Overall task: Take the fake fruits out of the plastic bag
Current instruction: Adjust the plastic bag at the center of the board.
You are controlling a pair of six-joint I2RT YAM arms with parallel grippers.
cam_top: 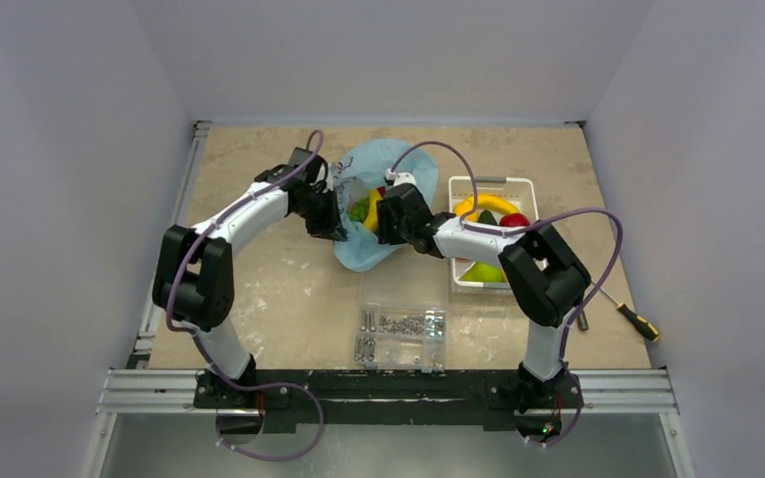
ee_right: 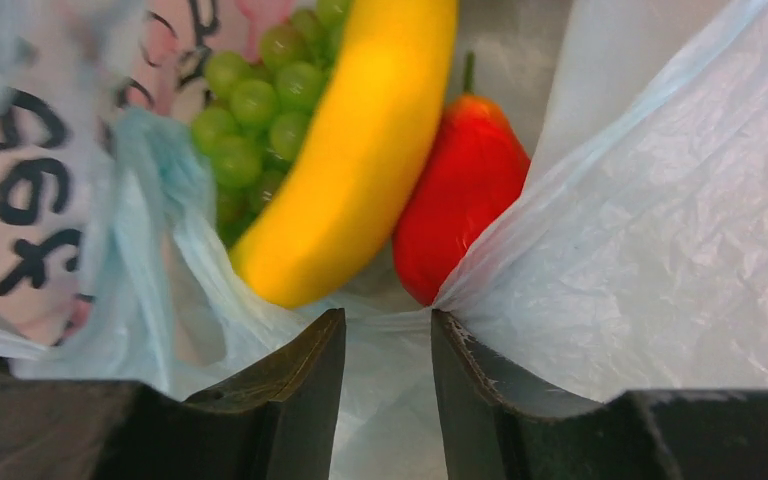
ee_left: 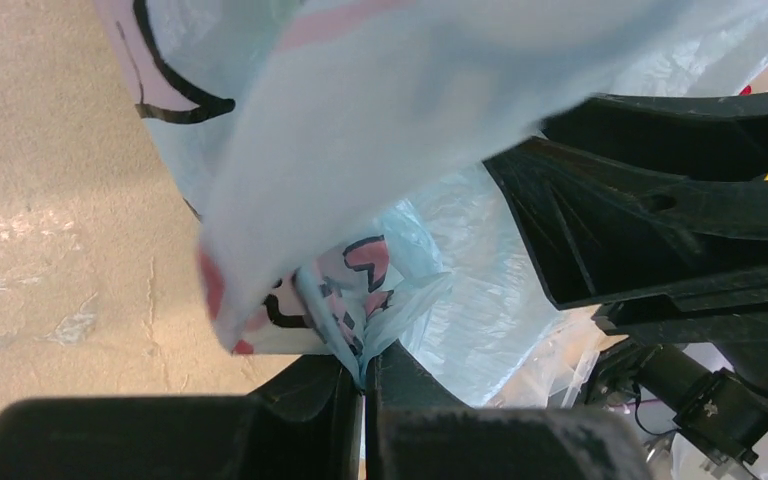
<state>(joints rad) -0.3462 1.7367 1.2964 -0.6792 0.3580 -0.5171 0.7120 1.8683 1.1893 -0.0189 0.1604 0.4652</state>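
The light-blue plastic bag (cam_top: 388,159) lies mid-table, mouth held open between my two grippers. My left gripper (cam_top: 337,225) is shut on a fold of the bag's film (ee_left: 365,350) at the left rim. My right gripper (cam_top: 386,217) is open at the right rim, and bag film (ee_right: 660,230) stretches across the gap between its fingers (ee_right: 300,370). Just beyond the tips, inside the bag, lie a yellow banana (ee_right: 360,150), a red fruit (ee_right: 460,190) and a green grape bunch (ee_right: 260,100). The banana and grapes show faintly in the top view (cam_top: 367,209).
A white slotted basket (cam_top: 493,182) right of the bag holds a yellow banana (cam_top: 488,204), a red fruit (cam_top: 515,220) and a yellow-green fruit (cam_top: 483,271). A clear compartment box with screws (cam_top: 398,334) sits near the front. A screwdriver (cam_top: 637,321) lies at the right edge.
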